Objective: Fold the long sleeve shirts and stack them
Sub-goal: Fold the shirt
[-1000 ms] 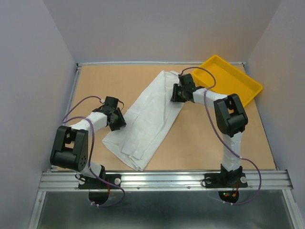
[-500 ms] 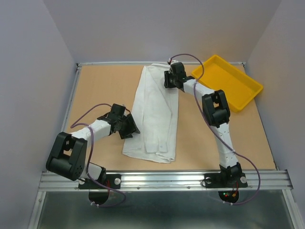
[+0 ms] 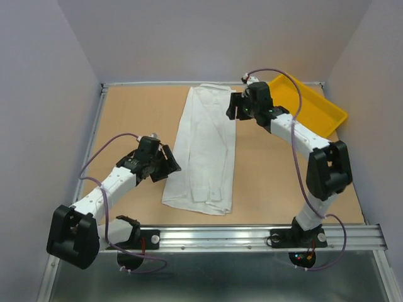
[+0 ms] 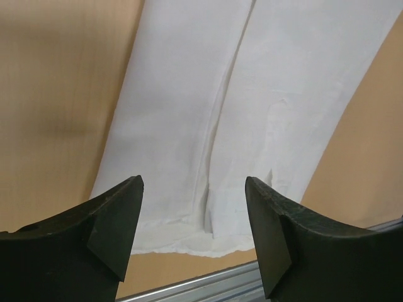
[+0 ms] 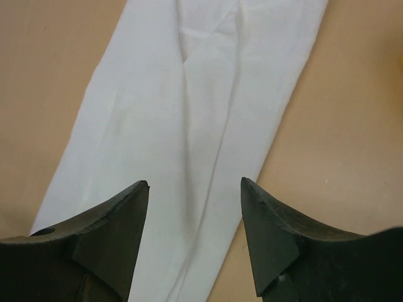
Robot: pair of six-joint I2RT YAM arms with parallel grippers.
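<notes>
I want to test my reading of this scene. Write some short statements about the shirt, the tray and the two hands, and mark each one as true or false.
1. The white shirt lies on the table, folded into a long strip. True.
2. The shirt lies inside the yellow tray. False: it lies on the table, to the left of the tray.
3. The left hand is open and holds nothing. True.
4. The right hand is shut on the shirt. False: its jaws stand open over the shirt and grip nothing.
5. The tray is at the near left corner of the table. False: it is at the far right corner.
</notes>
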